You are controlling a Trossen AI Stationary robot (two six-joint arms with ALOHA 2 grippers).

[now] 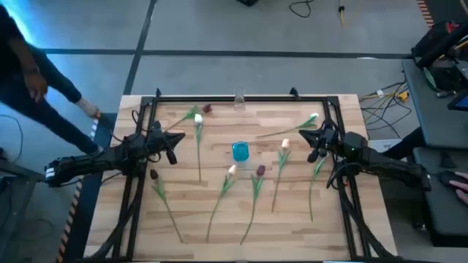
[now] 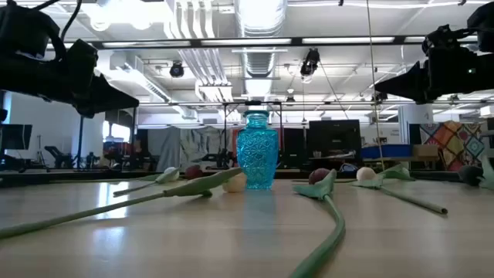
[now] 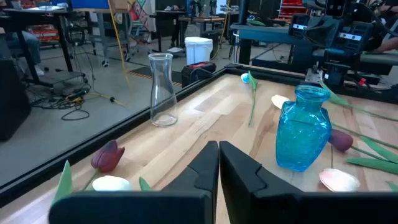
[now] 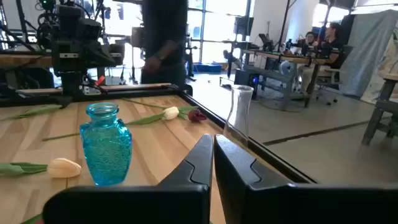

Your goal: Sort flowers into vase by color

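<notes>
A blue glass vase (image 1: 240, 151) stands at the table's middle, and a clear glass vase (image 1: 239, 97) stands at the far edge. Tulips lie flat on the wood: a white one (image 1: 197, 118) and a maroon one (image 1: 207, 109) far left, a white one (image 1: 313, 117) far right, peach ones (image 1: 284, 144) (image 1: 232, 170) and a maroon one (image 1: 260, 170) near the blue vase, and a maroon one (image 1: 153, 174) near left. My left gripper (image 1: 175, 139) hovers left of the blue vase, shut (image 3: 217, 163). My right gripper (image 1: 314, 148) hovers to its right, shut (image 4: 212, 155).
A black frame (image 1: 241, 99) rims the table. A person (image 1: 29, 73) stands off the far left corner, one hand (image 1: 91, 109) out over the floor. Another hand (image 1: 457, 183) shows at the right. A green stem (image 1: 314, 186) lies below my right gripper. Bare wood lies along the near edge.
</notes>
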